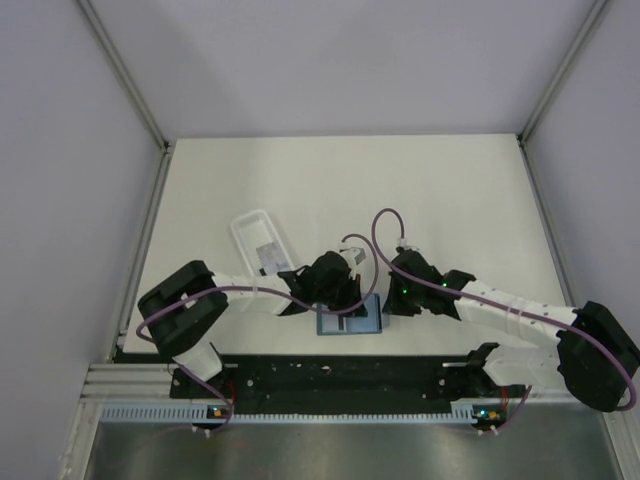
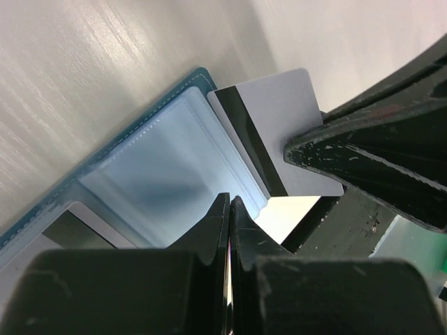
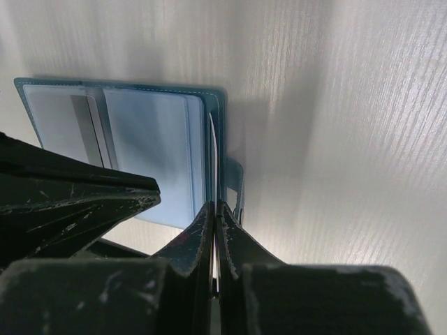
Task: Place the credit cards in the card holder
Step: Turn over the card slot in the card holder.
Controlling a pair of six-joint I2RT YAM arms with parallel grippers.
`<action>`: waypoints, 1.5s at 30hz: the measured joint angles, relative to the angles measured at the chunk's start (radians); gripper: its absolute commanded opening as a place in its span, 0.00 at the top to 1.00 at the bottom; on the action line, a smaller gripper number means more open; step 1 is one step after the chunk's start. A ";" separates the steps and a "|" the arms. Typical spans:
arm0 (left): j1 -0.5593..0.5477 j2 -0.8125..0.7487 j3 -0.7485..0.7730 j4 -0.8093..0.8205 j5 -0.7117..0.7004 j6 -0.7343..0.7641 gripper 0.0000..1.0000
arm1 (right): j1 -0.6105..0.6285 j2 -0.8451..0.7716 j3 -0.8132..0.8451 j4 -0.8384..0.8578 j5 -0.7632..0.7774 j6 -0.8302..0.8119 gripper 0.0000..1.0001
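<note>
Closest is my right claw [image 3: 214, 206], pinching a striped credit card [image 2: 279, 112] held on edge against the right side of the card holder [image 3: 154, 160]. That holder lies open on the bench [image 3: 349, 139], near the middle, between my two arms. My left claw [image 2: 229, 201] is pressed together, tips on the clear sleeve; whether it nips anything I cannot tell. A second card [image 3: 84, 129] sits in the left pocket. The white tray [image 1: 262, 243] lies farther left, apart.
</note>
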 measured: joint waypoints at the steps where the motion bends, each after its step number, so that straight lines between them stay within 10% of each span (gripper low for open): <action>1: 0.000 0.008 0.003 0.001 -0.002 0.000 1.00 | 0.000 0.000 0.000 0.000 0.000 0.000 1.00; 45: -0.001 -0.120 -0.167 0.021 -0.141 0.005 1.00 | 0.000 0.018 0.000 0.016 0.019 0.002 1.00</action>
